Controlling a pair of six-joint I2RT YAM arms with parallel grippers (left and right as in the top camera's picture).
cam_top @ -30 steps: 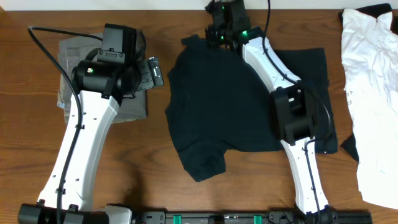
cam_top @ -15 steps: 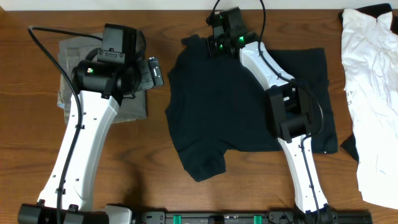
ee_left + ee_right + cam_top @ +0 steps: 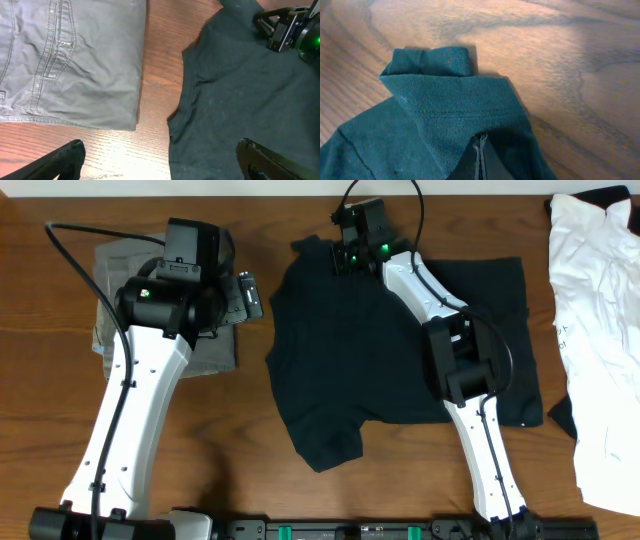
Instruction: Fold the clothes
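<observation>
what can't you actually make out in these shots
Overhead: the right arm covers part of the black T-shirt; the left arm covers part of the grey-green trousers.
Overhead: the white garment runs off the right edge.
Right wrist: whether the shut right gripper pinches fabric; the bottom edge cuts its fingers off.

White left arm [image 3: 130,410] bent, black left gripper [image 3: 162,161] spread wide; white right arm [image 3: 487,445] stretched forward, black right gripper [image 3: 480,159] pinched tight.
</observation>
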